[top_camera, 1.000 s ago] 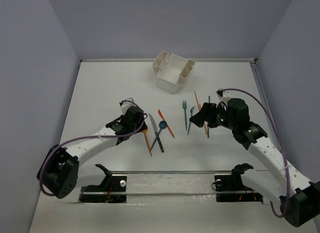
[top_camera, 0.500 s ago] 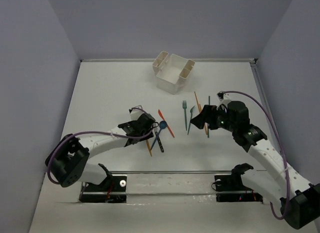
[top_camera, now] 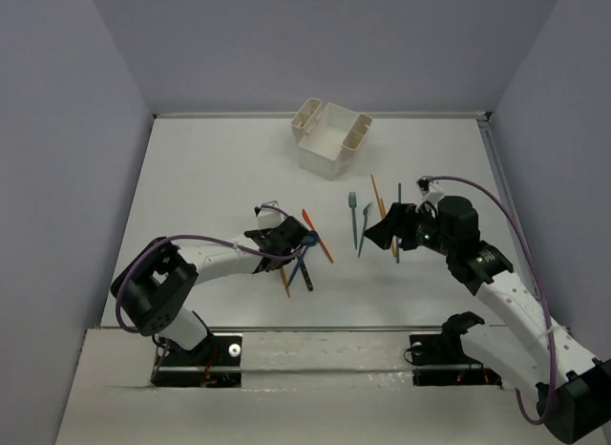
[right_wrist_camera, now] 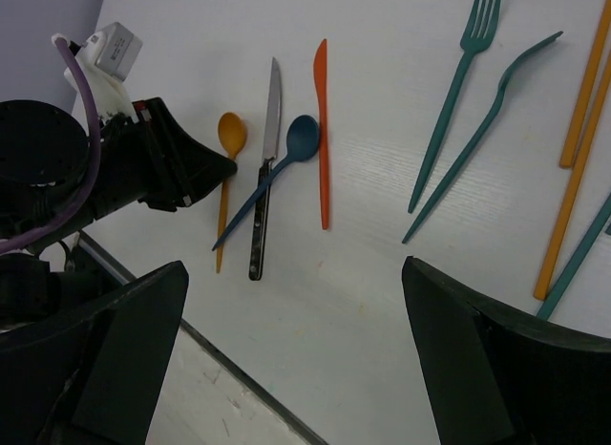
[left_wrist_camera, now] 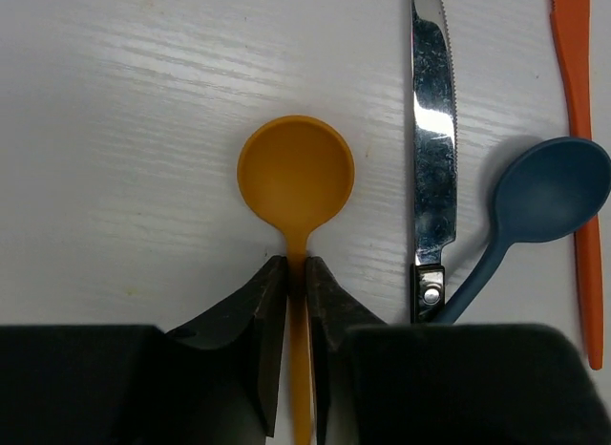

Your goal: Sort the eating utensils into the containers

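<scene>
The orange spoon (left_wrist_camera: 295, 173) is being pinched at its neck, just below the round bowl, by the left claw (left_wrist_camera: 298, 273). The claw's two dark fingers are shut almost completely on the slim handle, in the lower middle of the left wrist view. The spoon is lying flat on the white surface (top_camera: 210, 178), bowl toward the top of that frame, and does not appear to be lifted yet. The neck is probably being chosen because that side of the spoon is free of neighbours.

Just to the spoon's right a steel knife (left_wrist_camera: 431, 130) is lying parallel. A blue spoon (left_wrist_camera: 549, 187) is angled against the knife's handle, and an orange knife (left_wrist_camera: 573, 82) is running along the right edge.

The right claw (right_wrist_camera: 294, 273) is being held wide open with nothing in it. It is right of centre in the overhead view, near the teal forks (right_wrist_camera: 458, 92) and orange chopsticks (right_wrist_camera: 573, 206), seemingly ready for that group.

The white caddy (top_camera: 320, 163) is standing at the top centre of the overhead view, well apart from every utensil, so the spoon is judged to need carrying there.
</scene>
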`<state>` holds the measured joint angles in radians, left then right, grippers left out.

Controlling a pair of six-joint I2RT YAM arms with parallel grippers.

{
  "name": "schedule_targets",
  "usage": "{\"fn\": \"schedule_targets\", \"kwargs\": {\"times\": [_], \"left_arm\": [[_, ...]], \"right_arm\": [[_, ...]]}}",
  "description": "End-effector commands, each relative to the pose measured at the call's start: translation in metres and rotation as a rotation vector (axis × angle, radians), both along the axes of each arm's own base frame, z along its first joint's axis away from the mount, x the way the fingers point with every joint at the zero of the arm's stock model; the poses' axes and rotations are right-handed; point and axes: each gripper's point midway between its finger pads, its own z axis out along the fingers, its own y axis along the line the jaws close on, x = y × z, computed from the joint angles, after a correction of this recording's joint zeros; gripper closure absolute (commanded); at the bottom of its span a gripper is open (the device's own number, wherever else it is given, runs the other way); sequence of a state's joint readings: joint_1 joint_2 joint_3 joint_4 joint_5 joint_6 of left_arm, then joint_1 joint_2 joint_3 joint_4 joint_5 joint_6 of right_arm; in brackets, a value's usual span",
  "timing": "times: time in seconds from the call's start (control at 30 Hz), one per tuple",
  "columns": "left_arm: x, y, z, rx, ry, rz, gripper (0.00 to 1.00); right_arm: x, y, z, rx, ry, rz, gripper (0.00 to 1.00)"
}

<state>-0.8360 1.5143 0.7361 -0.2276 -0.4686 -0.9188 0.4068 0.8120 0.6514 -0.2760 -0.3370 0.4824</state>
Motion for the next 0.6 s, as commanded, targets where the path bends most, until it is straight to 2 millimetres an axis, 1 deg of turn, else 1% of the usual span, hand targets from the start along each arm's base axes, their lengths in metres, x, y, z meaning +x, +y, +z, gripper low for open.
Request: {"fn": "schedule_targets", "kwargs": {"times": [0.0,0.07,0.13,0.17,0.2,0.27,0.3,0.33,0.37,0.4,0.47,0.5,0.57], "left_arm": [[0.002,0.009,-0.002,0.059,-0.007,0.037,0.91],[0.004,0.010,-0.002,0.073,-0.011,0.034,1.00],[0.006,0.013,0.002,0.092,-0.020,0.037,1.00],[0.007,0.014,0.008,0.096,-0.031,0.038,1.00],[0.013,0.014,0.018,0.104,-0.059,0.041,1.00],[0.022,0.015,0.047,0.105,-0.123,0.053,1.00],[0.026,0.016,0.058,0.113,-0.146,0.047,1.00],[0.028,0.017,0.075,0.099,-0.179,0.049,1.00],[0.032,0.017,0.088,0.092,-0.208,0.051,1.00],[0.039,0.017,0.113,0.082,-0.268,0.054,1.00],[0.045,0.019,0.137,0.081,-0.325,0.064,1.00],[0.053,0.021,0.157,0.083,-0.380,0.087,1.00],[0.062,0.022,0.184,0.094,-0.449,0.090,1.00]], "right_arm": [[0.002,0.004,0.010,0.020,-0.060,0.020,0.00],[0.002,0.004,0.011,0.022,-0.062,0.018,0.00],[0.001,0.003,0.011,0.023,-0.064,0.016,0.00],[0.002,0.003,0.012,0.023,-0.068,0.016,0.00],[0.002,0.003,0.011,0.023,-0.069,0.011,0.00],[0.003,0.002,0.011,0.023,-0.074,0.002,0.00],[0.003,0.002,0.010,0.023,-0.075,0.002,0.00],[0.004,0.002,0.010,0.024,-0.078,0.002,0.00],[0.004,0.002,0.012,0.030,-0.085,0.000,0.00],[0.004,0.002,0.011,0.031,-0.085,-0.003,0.00],[0.005,0.002,0.012,0.039,-0.093,-0.008,0.00],[0.005,0.002,0.013,0.045,-0.100,-0.012,0.00],[0.004,0.001,0.013,0.050,-0.107,-0.018,0.00]]}}
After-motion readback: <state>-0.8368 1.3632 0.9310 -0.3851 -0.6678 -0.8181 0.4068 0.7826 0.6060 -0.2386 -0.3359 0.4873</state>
